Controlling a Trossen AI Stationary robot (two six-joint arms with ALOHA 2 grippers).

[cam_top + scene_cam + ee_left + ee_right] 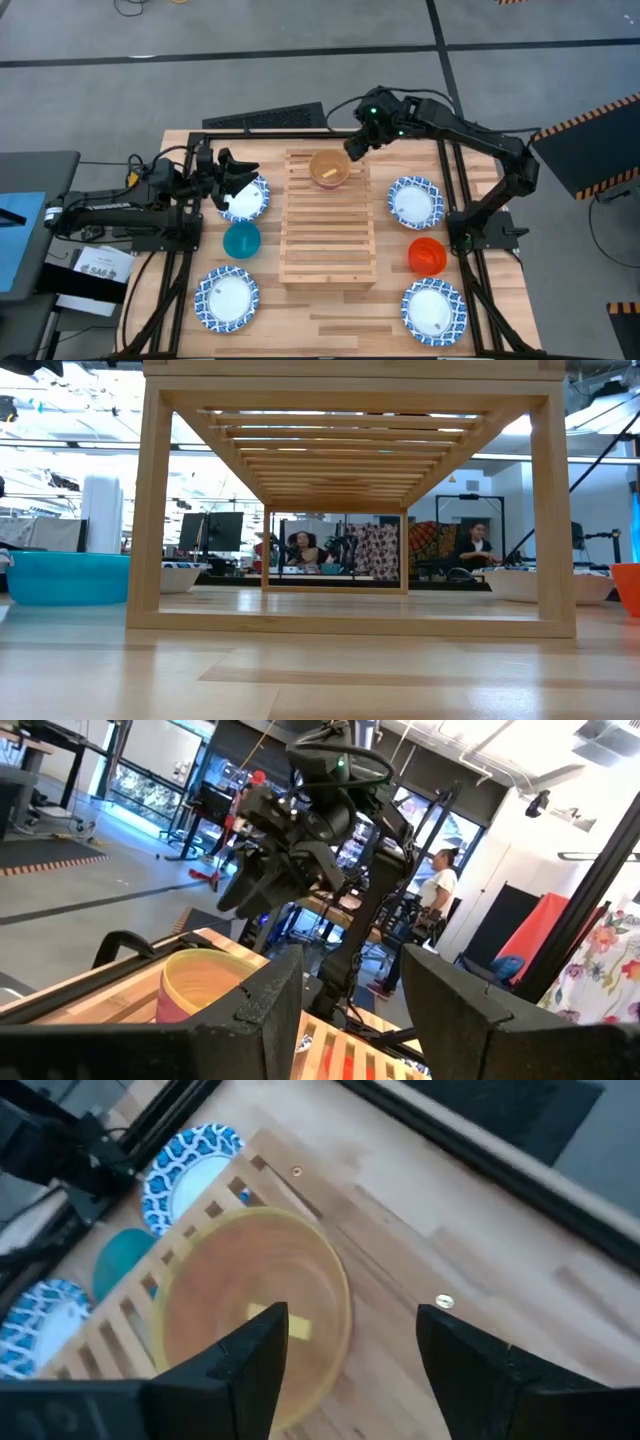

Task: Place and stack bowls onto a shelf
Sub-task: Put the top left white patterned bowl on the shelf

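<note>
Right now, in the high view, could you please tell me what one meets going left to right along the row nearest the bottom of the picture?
Blue-rimmed bowl → wooden slat shelf → second blue-rimmed bowl.

Almost nothing here can be read. The one bit of print I can find is a white label (98, 267) on the dark equipment beside my left arm, off the counter's edge (seen from above); it seems to carry a few bold characters, but they are too small to make out.
</note>
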